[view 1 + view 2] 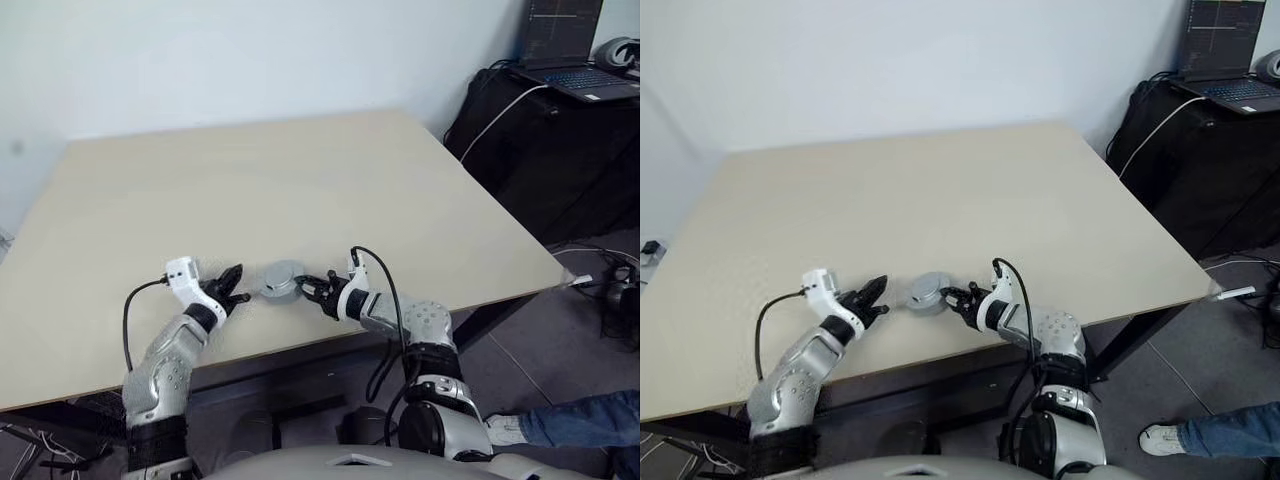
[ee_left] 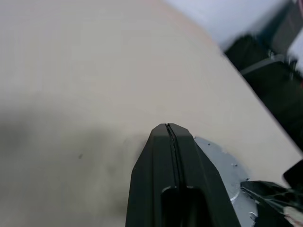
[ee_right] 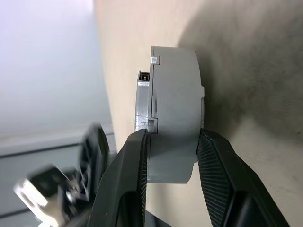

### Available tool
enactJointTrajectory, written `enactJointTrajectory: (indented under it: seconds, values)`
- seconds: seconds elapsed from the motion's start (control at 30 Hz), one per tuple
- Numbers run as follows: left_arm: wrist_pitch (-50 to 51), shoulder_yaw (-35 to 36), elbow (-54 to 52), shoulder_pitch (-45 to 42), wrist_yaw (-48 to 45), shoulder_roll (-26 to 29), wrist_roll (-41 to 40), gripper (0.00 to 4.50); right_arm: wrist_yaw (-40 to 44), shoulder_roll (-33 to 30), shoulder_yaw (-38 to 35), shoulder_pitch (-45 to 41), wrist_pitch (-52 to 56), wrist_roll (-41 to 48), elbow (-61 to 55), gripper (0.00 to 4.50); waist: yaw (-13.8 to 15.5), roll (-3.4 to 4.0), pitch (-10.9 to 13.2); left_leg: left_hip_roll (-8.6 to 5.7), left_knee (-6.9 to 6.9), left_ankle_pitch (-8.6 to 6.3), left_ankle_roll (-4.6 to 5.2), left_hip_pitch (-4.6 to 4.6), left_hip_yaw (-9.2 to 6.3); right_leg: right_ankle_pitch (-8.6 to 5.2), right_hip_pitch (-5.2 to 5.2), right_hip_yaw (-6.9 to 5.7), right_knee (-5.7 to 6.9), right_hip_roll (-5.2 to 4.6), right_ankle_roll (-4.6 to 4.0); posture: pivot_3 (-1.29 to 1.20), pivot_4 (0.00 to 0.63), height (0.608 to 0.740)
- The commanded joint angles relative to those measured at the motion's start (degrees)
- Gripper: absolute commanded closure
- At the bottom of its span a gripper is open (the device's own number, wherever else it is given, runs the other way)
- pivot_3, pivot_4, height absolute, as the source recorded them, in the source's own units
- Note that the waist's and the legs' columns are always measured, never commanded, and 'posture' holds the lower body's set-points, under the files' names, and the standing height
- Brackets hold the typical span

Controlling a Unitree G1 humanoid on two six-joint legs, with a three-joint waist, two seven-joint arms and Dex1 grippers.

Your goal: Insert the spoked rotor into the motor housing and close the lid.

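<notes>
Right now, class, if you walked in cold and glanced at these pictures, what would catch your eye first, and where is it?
First, the grey motor housing with its lid on, near the front edge of the otherwise bare table, held in the right end effector, one finger on each flat face. Just to its left, the left end effector is shut and apart from it. A laptop glows at the far right.

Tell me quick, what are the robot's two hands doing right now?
Left gripper: shut, holding nothing, beside the motor housing.
Right gripper: closed on the motor housing, lid on top, at the table edge.
</notes>
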Motion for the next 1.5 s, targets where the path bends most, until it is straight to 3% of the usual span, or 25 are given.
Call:
enactJointTrajectory:
  seconds: [0.03,0.13,0.3,0.53,0.9,1.4,1.5]
  values:
    - [3.02,0.07,-5.63,3.84,0.48,-3.38,-8.99,4.5,4.28,3.36,-0.35,-0.43,1.06,6.5,-5.09,3.29,-0.03,-0.05,0.17,0.0,0.04,0.0,0.01,-0.08,0.0,0.0,-0.06,0.0,0.0,0.0,0.01,0.0,0.0,0.74]
    - [4.63,-0.36,-7.88,9.67,1.83,-8.49,-18.4,3.94,6.0,3.69,-0.61,-0.13,2.16,10.22,-7.12,3.29,-0.36,-0.1,0.28,0.06,0.16,-0.01,0.01,-0.17,-0.07,0.0,-0.13,-0.06,0.07,0.06,0.01,0.0,0.0,0.74]
    - [2.49,-4.19,-8.51,15.85,4.36,-13.6,-31.5,2.28,6.57,3.45,0.16,0.15,4.23,15.38,-9.35,3.29,-0.59,-0.09,0.38,0.08,0.15,-0.03,-0.01,-0.15,-0.08,-0.01,-0.12,-0.06,0.03,0.05,0.0,0.0,0.0,0.74]
    - [-1.92,-10.37,-8.19,17.03,4.48,-12.63,-39.7,0.02,4.48,2.25,2.02,-0.64,6.0,17.57,-10.01,3.29,-0.39,-0.07,0.48,0.02,0.2,-0.04,-0.02,-0.16,-0.09,-0.01,-0.1,-0.08,0.02,-0.01,-0.01,0.0,0.0,0.74]
    - [-7.73,-13.81,-6.18,15.71,4.58,-11.7,-47.46,0.02,2.09,0.52,3.22,0.84,10.06,19.32,-11.0,3.29,-0.38,-0.06,0.48,0.02,0.2,-0.03,-0.02,-0.19,-0.08,-0.02,-0.11,-0.06,0.03,0.05,-0.02,0.0,0.0,0.74]
    - [-10.22,-17.16,-5.21,14.92,3.63,-9.06,-49.44,0.02,-1.64,-0.58,4.2,4.82,16.5,22.47,-14.19,3.29,-0.41,-0.06,0.47,0.02,0.21,-0.03,-0.02,-0.16,-0.08,-0.02,-0.08,-0.06,0.04,0.07,-0.02,0.0,0.0,0.74]
    - [-10.28,-17.3,-4.8,14.64,3.5,-8.86,-49.64,0.63,-1.99,-0.65,4.4,4.8,16.27,22.82,-14.2,3.29,-0.4,-0.06,0.47,0.02,0.21,-0.03,-0.02,-0.16,-0.08,-0.02,-0.08,-0.06,0.03,0.06,-0.02,0.0,0.0,0.74]
